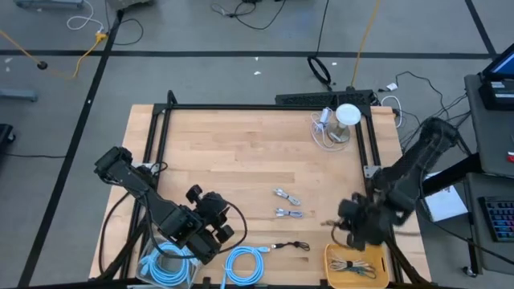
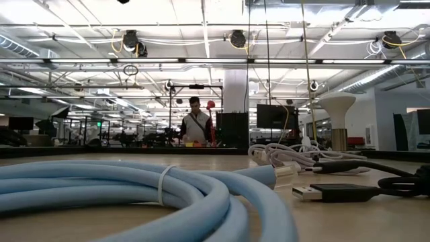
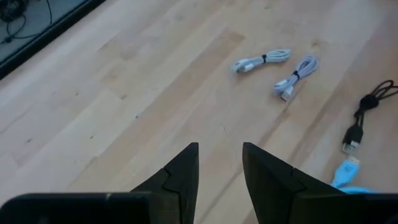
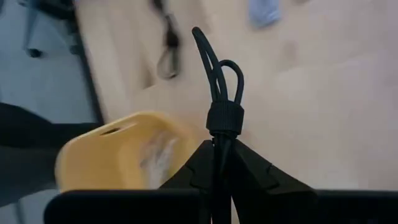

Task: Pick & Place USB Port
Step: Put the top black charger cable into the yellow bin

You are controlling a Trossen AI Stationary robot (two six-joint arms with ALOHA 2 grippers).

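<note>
My right claw point(image 4: 219, 163) pinches a bundled black USB cable point(image 4: 219, 81) just above the yellow bin point(image 4: 106, 155); overhead only shows that claw point(image 1: 353, 229) beside the bin point(image 1: 356, 266). Left claw point(image 3: 219, 171) spread, empty, over the surface point(image 1: 241, 152) near two white cables point(image 3: 277, 65)

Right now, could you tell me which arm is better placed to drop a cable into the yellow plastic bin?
Right. The right gripper is shut on a bundled black cable beside the yellow plastic bin. The left gripper is open and empty, across the table.
</note>
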